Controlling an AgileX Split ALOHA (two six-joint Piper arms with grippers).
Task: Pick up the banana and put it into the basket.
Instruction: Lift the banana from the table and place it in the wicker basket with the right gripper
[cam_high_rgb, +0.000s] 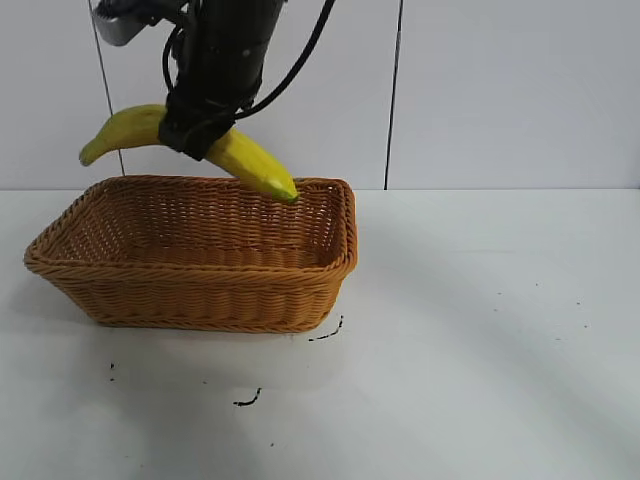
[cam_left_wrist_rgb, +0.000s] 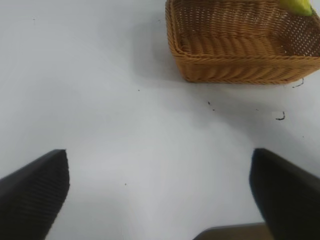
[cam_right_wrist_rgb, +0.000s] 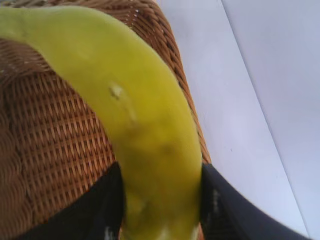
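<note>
The banana (cam_high_rgb: 250, 160) hangs in the air above the basket (cam_high_rgb: 200, 290), gripped near its middle. It lies at a slant: one end is high up over the basket's left part, while the other, greenish end dips toward the far rim near the basket's right corner. It appears clear of the wicker, though its low tip overlaps the rim from the exterior view.

The right gripper (cam_high_rgb: 200, 128) is clamped on the banana, its 2 dark fingers pressing the fruit from both sides. The right wrist view confirms this: the banana (cam_right_wrist_rgb: 145, 135) fills the picture with a dark finger (cam_right_wrist_rgb: 220, 205) tight against each flank, and the basket's woven floor (cam_right_wrist_rgb: 55, 145) lies beneath it.

The basket sits on the white table (cam_high_rgb: 480, 330), toward the left of the exterior view. A few small dark marks (cam_high_rgb: 248, 399) dot the table just in front of it.

The left gripper (cam_left_wrist_rgb: 160, 195) hovers over bare table (cam_left_wrist_rgb: 125, 125) well apart from the basket (cam_left_wrist_rgb: 235, 65), its 2 fingers spread wide with nothing between them. A sliver of the banana (cam_left_wrist_rgb: 299, 6) shows over the basket in that view.
</note>
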